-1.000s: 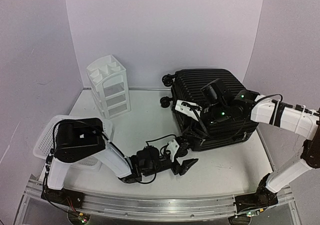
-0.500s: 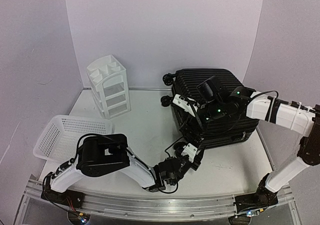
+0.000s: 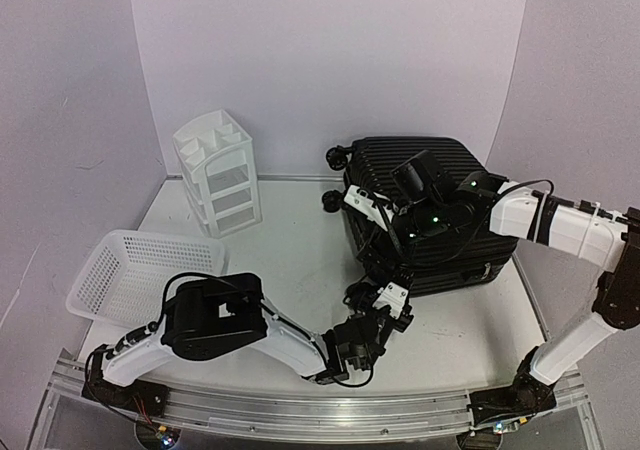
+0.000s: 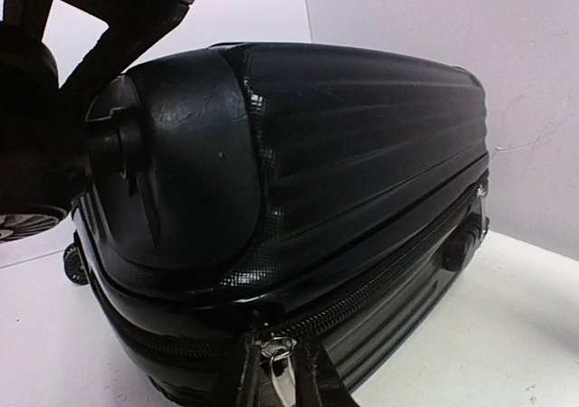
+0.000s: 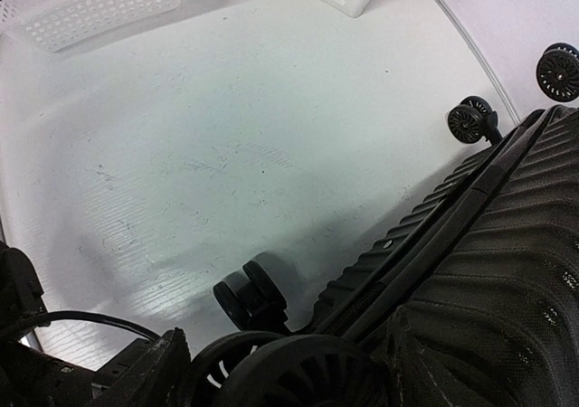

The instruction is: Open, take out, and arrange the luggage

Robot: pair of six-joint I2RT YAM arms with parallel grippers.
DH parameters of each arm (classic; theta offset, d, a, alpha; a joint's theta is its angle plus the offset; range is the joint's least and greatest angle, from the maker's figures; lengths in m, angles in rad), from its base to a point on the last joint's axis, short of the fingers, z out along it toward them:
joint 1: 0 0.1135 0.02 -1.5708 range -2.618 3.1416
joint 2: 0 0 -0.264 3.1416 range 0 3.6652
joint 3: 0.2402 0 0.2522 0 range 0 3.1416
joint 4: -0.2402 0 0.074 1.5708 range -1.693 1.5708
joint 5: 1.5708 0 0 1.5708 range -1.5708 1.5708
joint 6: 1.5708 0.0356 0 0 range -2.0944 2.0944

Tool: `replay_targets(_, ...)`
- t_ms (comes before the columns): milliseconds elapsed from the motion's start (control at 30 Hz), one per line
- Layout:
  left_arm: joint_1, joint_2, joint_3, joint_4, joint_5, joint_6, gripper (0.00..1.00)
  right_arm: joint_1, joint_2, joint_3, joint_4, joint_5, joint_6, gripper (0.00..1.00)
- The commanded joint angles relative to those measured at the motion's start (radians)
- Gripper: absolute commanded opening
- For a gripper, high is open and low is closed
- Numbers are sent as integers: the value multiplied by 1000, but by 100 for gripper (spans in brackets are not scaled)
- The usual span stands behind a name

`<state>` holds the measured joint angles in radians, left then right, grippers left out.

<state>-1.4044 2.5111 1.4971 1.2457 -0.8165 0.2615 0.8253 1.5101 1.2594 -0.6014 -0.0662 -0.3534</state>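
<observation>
One white tabletop (image 3: 290,260), lavender walls (image 3: 330,60), one black suitcase (image 3: 400,155), one mesh basket (image 3: 130,260), one drawer unit (image 3: 220,175). Flanking the zipper pull (image 4: 279,371), left jaws' grip is unclear; right jaws are at a suitcase wheel.

left arm (image 3: 290,335): stretched low along worktop (image 3: 290,250) near edge | left gripper (image 3: 395,305): closing on zipper pull (image 4: 280,371) | right arm (image 3: 560,225): raised, reaching left | right gripper (image 3: 362,203): jaw gap unclear

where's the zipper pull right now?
Left wrist view, bottom centre: the zipper pull hangs from the luggage seam at its near-left corner, flanked closely by the fingers of the left gripper.
</observation>
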Motion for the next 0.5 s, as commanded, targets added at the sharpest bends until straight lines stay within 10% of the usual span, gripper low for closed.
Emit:
replay_targets(0,4,27,63,-11,-54,43,13,-11,-10,66,100,52,51,0)
replay_targets(167,4,22,53,-17,-87,77,4,-11,-17,53,109,59,49,0)
replay_targets(467,5,13,16,-40,-50,36,20,-12,-18,50,112,49,42,0)
